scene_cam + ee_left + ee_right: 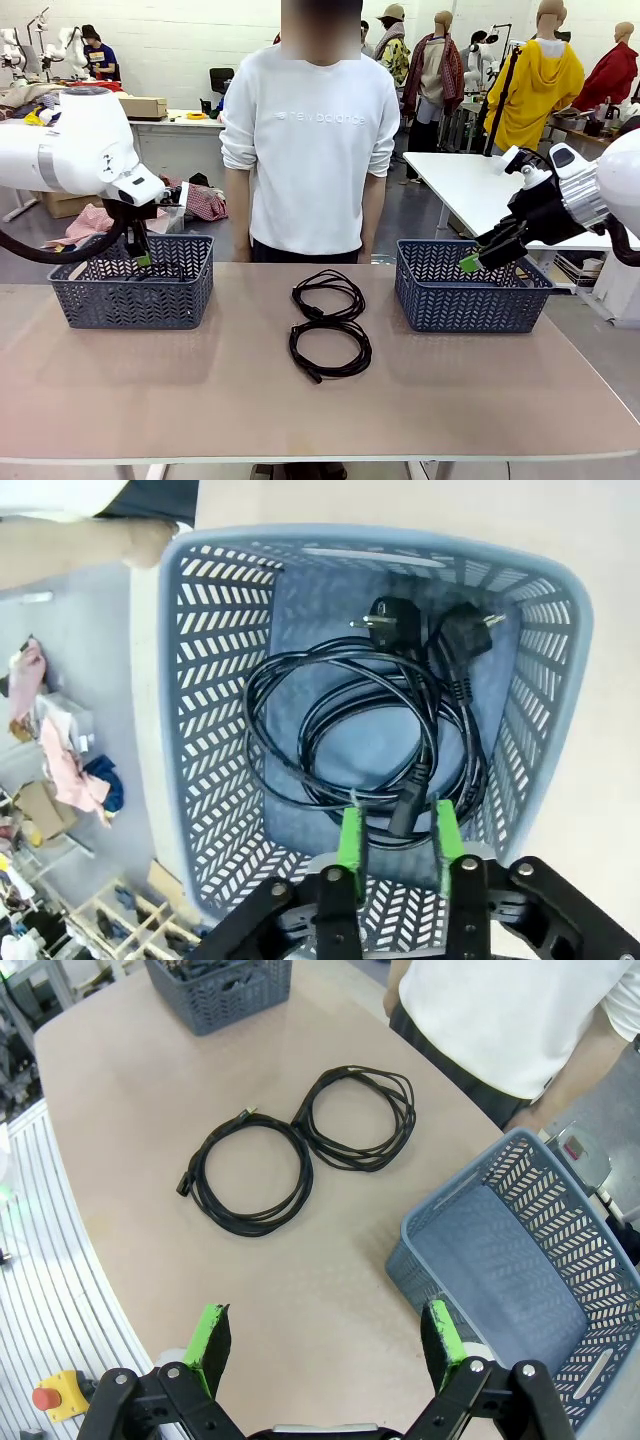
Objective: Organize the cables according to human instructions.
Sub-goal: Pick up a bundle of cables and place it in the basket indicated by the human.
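Cables in basket just under left gripper (pads apart, empty); right gripper agape.

Your table: beige top, rounded edges. Directly on it you have:
- left basket, grey-blue slotted plastic, at 10 o'clock;
- right basket, same make, at 2 o'clock;
- far cable coil, black, centre;
- near cable coil, black, touching the far one at its 6 o'clock.
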`<state>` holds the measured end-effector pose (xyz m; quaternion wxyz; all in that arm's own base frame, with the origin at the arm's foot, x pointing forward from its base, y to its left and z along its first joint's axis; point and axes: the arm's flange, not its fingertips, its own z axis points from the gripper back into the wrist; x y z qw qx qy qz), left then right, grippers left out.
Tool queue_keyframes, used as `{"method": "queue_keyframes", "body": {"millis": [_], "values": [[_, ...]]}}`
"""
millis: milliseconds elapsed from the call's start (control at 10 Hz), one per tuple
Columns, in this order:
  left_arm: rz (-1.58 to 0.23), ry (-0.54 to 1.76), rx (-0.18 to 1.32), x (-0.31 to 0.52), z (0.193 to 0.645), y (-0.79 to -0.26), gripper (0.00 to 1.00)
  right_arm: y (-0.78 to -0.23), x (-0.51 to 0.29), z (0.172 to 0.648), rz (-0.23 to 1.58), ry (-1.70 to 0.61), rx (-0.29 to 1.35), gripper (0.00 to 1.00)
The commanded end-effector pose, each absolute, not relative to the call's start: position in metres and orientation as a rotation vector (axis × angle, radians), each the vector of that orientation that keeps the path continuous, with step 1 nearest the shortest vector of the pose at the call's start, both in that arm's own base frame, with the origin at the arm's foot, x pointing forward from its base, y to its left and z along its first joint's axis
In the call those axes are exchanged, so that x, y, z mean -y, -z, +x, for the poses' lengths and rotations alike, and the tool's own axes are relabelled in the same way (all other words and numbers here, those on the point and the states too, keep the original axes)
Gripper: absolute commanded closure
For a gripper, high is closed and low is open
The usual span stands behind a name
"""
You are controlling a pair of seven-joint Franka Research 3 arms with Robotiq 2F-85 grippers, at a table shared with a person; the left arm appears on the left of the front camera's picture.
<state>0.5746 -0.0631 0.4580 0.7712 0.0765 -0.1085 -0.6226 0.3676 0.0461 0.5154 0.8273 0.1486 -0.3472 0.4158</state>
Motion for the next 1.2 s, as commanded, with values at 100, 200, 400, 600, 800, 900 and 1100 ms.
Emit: {"method": "queue_keyframes", "body": {"millis": [100, 200, 400, 600, 800, 900, 1100], "values": [[0.132, 1.337, 0.22, 0.064, 0.5771, -0.4641, 0.28, -0.5142, -0.0449, 0.3695, 0.335, -0.895, 0.75, 0.0], [0.12, 1.337, 0.211, 0.0652, 0.5771, -0.4655, 0.22, -0.5142, -0.0449, 0.3695, 0.335, -0.895, 0.75, 0.0], [0.076, 1.335, 0.203, 0.0645, 0.578, -0.4658, 0.02, -0.5142, -0.0449, 0.3695, 0.335, -0.895, 0.75, 0.0], [0.056, 1.334, 0.2, 0.0657, 0.5794, -0.4645, 0.0, -0.5142, -0.0449, 0.3695, 0.335, -0.895, 0.75, 0.0], [0.021, 1.316, 0.231, 0.0674, 0.5782, -0.4645, 0.0, -0.5142, -0.0449, 0.3695, 0.335, -0.895, 0.75, 0.0], [0.005, 1.292, 0.233, 0.0685, 0.579, -0.4633, 0.0, -0.5142, -0.0449, 0.3695, 0.335, -0.895, 0.75, 0.0], [0.061, 1.317, 0.209, 0.0697, 0.5767, -0.4616, 0.0, -0.5142, -0.0449, 0.3695, 0.335, -0.895, 0.75, 0.0]]}}
